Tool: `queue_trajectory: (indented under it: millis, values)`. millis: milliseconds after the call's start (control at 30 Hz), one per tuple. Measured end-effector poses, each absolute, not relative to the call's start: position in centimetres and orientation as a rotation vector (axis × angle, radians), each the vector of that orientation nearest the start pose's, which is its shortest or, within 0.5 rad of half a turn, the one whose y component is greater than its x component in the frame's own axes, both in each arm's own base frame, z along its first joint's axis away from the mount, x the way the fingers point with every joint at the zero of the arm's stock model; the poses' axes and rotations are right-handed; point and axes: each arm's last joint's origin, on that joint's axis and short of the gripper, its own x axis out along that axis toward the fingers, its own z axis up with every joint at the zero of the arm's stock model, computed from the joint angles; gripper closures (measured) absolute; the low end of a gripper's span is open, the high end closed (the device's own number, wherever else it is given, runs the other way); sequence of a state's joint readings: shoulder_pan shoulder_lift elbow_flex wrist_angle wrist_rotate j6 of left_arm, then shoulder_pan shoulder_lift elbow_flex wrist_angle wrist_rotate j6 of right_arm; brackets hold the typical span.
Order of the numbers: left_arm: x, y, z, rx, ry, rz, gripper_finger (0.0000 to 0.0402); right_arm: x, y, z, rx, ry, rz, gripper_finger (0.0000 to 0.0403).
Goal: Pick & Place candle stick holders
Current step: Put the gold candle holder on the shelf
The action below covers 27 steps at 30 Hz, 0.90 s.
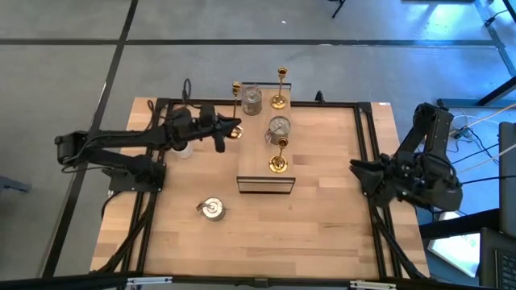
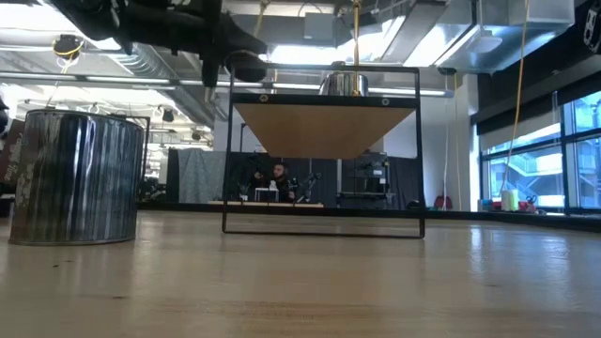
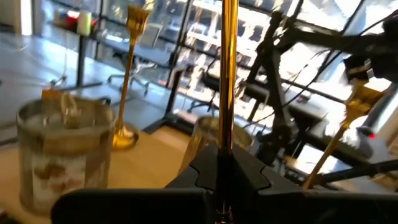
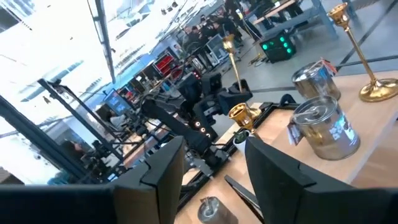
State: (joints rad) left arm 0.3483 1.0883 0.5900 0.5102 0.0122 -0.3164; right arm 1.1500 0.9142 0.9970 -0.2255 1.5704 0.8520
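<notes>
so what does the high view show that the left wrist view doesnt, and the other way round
Only the high view shows a squat silver holder on the near left and the small stand in the middle.

Only the left wrist view shows up close the left fingers shut on a slim gold candlestick.

Both show the glass jar and a gold candlestick standing beyond it.

Bright window backlight, glare, soft blur in wrist views.
</notes>
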Motion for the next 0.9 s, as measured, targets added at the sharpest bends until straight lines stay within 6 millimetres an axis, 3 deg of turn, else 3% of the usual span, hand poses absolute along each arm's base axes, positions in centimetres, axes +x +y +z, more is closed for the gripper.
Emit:
queue_trajectory:
  millis: [167, 300, 400, 500, 900]
  values:
    - [21.9, 8.6, 27.9, -0.209, -0.073, 0.287, 0.0391, 9.4, 14.0, 38.8, 0.669, -0.143, -0.404, 0.0228]
    - [21.8, 8.7, 27.9, -0.161, -0.064, 0.273, 0.0390, 9.8, 13.7, 38.8, 0.392, -0.085, -0.427, 0.0228]
    - [21.8, 8.9, 27.8, -0.170, -0.061, 0.280, 0.0390, 10.0, 13.7, 38.4, 0.158, -0.018, -0.372, 0.0228]
    - [21.8, 9.4, 27.5, -0.188, -0.050, 0.275, 0.0391, 10.1, 13.8, 37.5, 0.033, 0.038, -0.296, 0.0228]
    - [22.6, 10.4, 26.6, -0.169, -0.036, 0.197, 0.0391, 9.3, 11.7, 34.0, 0.010, 0.136, -0.345, 0.0228]
